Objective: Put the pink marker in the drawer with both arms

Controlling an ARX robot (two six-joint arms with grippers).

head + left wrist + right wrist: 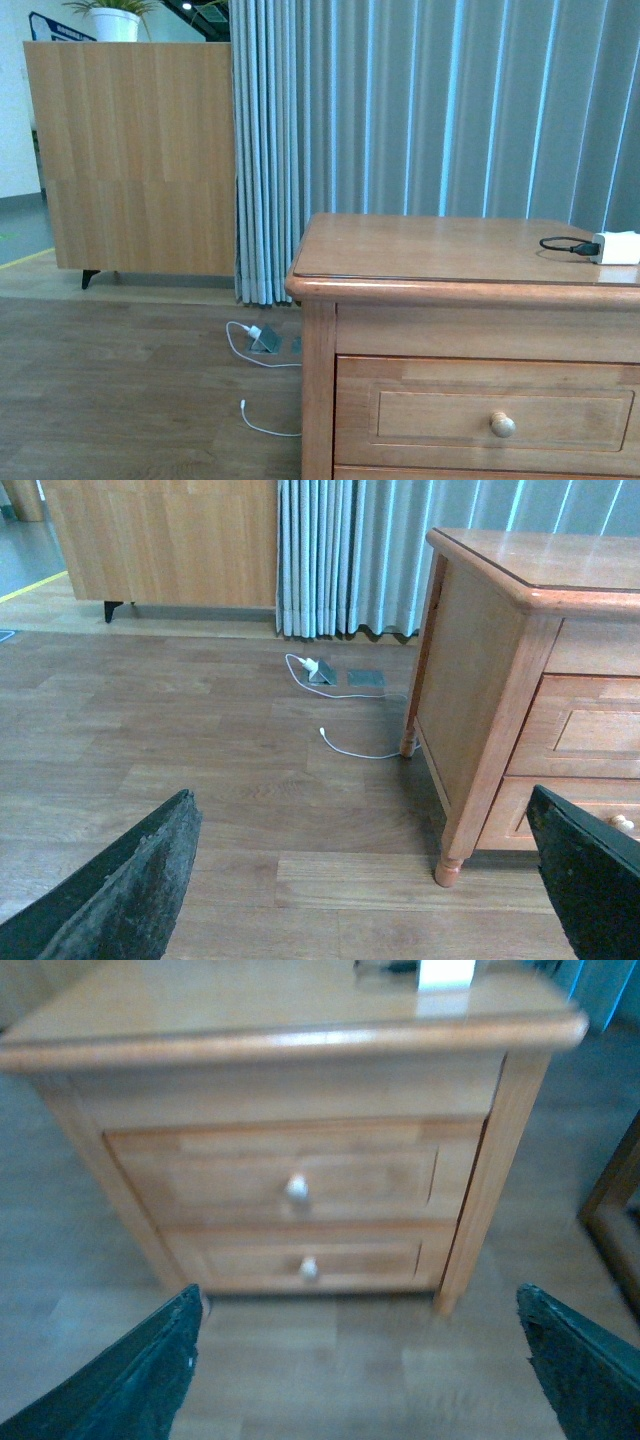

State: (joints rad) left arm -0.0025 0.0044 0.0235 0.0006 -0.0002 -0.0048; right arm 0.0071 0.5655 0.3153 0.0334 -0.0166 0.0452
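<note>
The pink marker is out of view in every frame. The drawer (500,400) is the upper one in a honey-coloured wooden cabinet; it is closed, with one round pale knob (502,424). In the blurred right wrist view the drawer (270,1175) lies well ahead of my right gripper (358,1295), which hangs open over bare floor. My left gripper (360,810) is open too, low over the floor beside the cabinet's left side, with the drawer (590,735) off to one edge. Neither arm shows in the front view.
A white charger (618,247) with a black cable (568,244) lies on the cabinet top at the right. A second drawer (310,1258) sits below the first. A white cable (345,748) and floor socket (365,679) lie near the grey curtain (430,100). A wooden sideboard (130,160) stands back left.
</note>
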